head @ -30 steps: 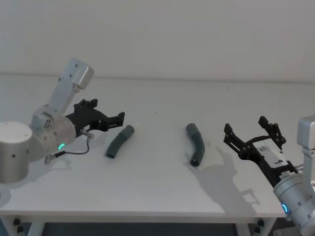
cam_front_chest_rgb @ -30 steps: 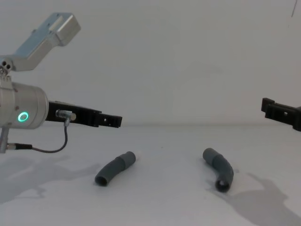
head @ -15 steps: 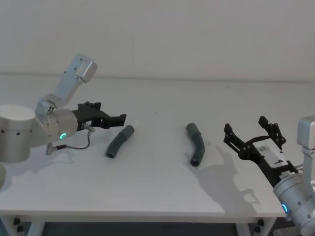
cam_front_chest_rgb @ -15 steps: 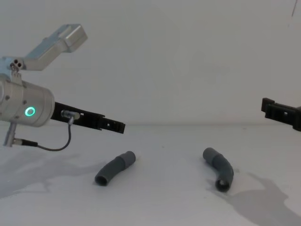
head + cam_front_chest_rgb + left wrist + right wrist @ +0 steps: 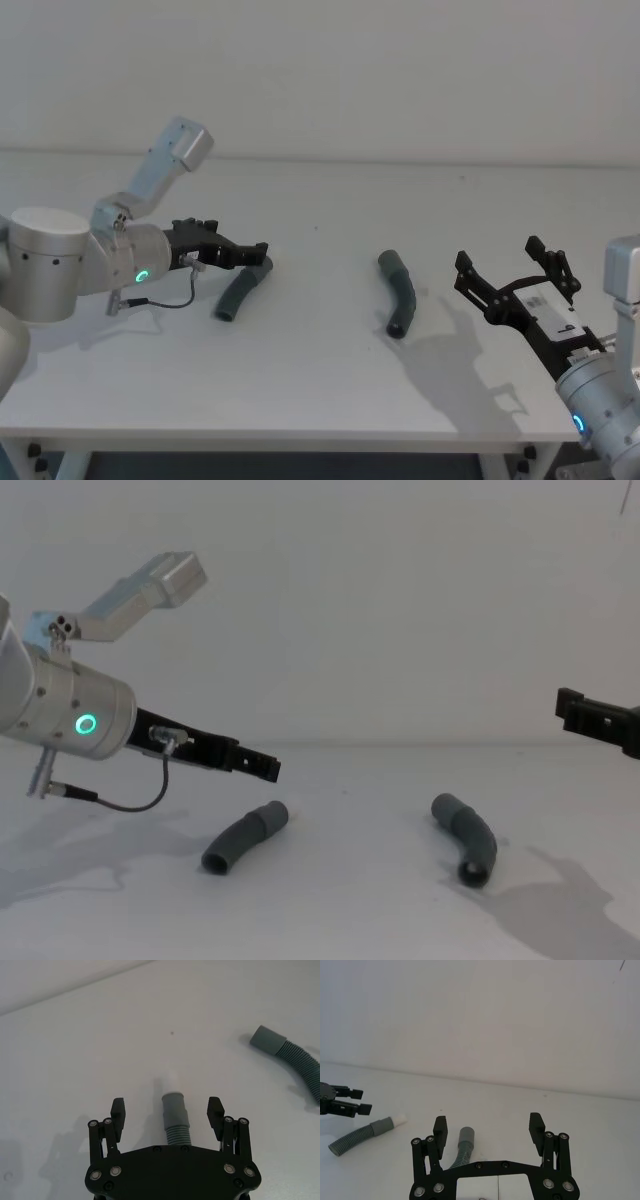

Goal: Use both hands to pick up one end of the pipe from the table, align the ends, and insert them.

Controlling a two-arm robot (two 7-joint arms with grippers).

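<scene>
Left gripper (image 5: 258,250) moved in over left pipe piece (image 5: 238,293), fingers spread either side of its collar end (image 5: 174,1101). I count two pieces on table (image 5: 320,380); right pipe piece (image 5: 399,292) well apart, right gripper (image 5: 498,254) near it unmoved, spread.

Head cam looks down from up high on the whole table (image 5: 330,390), arms at lower left and lower right. Chest cam sits low, looking flat across. Both catch the left pipe piece (image 5: 243,288) and right pipe piece (image 5: 399,293). Wrist cams peer forward over the left gripper (image 5: 167,1106), close in, and the right gripper (image 5: 488,1123), farther back.
</scene>
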